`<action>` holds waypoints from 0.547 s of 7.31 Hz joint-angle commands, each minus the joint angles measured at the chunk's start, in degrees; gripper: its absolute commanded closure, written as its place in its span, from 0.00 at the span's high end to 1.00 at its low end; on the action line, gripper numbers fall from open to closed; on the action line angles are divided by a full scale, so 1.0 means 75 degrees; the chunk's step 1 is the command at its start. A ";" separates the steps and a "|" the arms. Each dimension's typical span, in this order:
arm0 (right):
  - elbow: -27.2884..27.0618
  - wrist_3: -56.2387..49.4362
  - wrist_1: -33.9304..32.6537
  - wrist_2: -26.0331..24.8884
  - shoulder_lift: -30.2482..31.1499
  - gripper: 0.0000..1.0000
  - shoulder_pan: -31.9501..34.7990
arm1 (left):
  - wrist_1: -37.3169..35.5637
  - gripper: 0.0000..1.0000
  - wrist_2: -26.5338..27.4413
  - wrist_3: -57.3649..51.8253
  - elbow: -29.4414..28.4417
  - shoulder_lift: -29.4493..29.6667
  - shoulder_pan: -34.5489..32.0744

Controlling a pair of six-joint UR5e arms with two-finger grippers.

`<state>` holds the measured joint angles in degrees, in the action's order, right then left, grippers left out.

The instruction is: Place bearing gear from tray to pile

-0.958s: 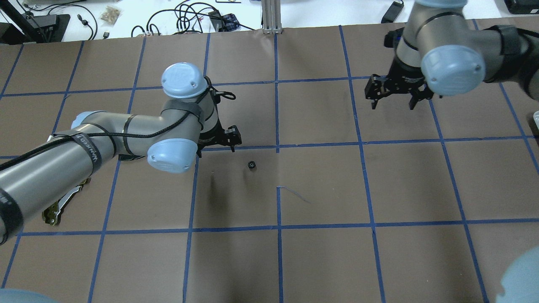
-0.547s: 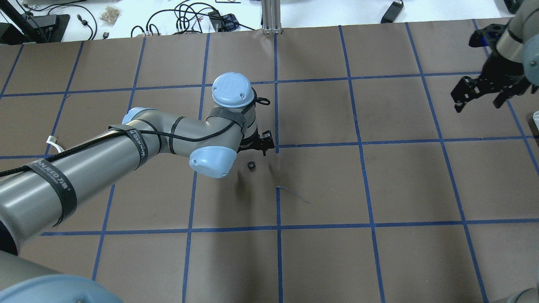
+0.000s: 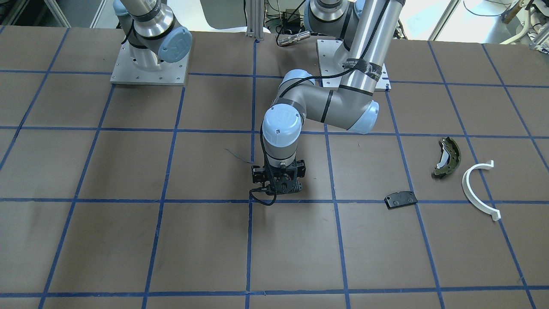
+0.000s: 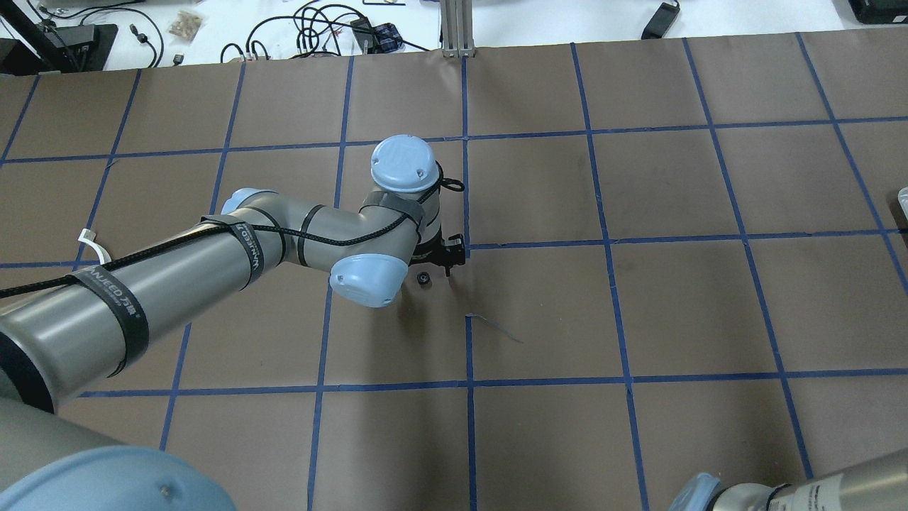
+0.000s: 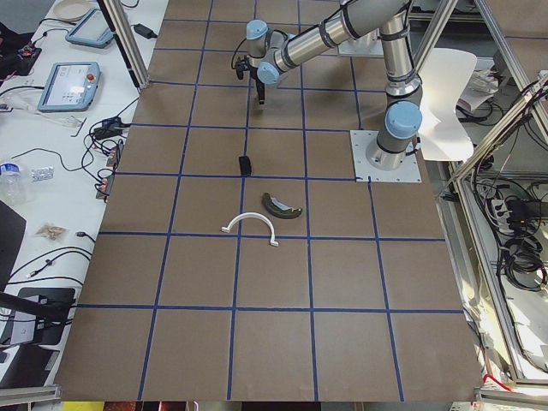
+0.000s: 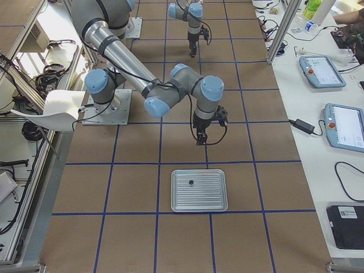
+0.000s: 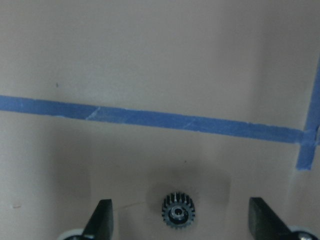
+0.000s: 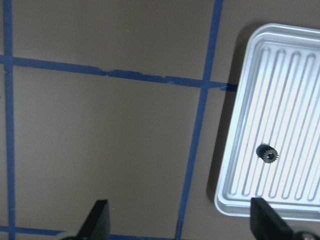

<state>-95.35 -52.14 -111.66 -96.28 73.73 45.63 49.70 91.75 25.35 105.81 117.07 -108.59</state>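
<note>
I noted the left gripper (image 7: 183, 227) spread over the bearing gear (image 7: 177, 214) on bare table (image 4: 638, 319), ungrasped; pile (image 3: 447, 156) well apart. The right gripper (image 8: 181, 223) hung spread, empty, near the tray (image 8: 295, 45).

The left arm (image 4: 177, 270) stretches out to the middle of the scene, elbow bent. Its wrist (image 4: 403, 165) is turned so that the left gripper (image 3: 279, 183) points straight down and sits low, fingers (image 7: 103, 221) spread wide. The right arm (image 6: 131, 60) is folded on the right side. The right gripper (image 6: 201, 138) hangs downward, fingers (image 8: 98, 218) likewise parted.
</note>
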 commanded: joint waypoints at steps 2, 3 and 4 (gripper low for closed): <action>0.0056 -0.0794 -0.1377 -0.0007 -0.1061 1.00 -0.0855 | -0.0017 0.16 -0.0022 0.0111 -0.0011 0.0047 0.0006; 0.0080 -0.0829 -0.1842 0.0040 -0.1390 1.00 -0.0985 | -0.0017 0.00 -0.0022 0.0101 -0.0023 0.0047 0.0006; 0.0173 -0.0818 -0.2229 0.0040 -0.1671 1.00 -0.0998 | -0.0005 0.00 0.0001 0.0170 -0.0092 -0.0011 0.0006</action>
<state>-94.66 -58.06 -124.75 -96.13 64.06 38.88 49.63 91.64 26.18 105.55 117.30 -108.55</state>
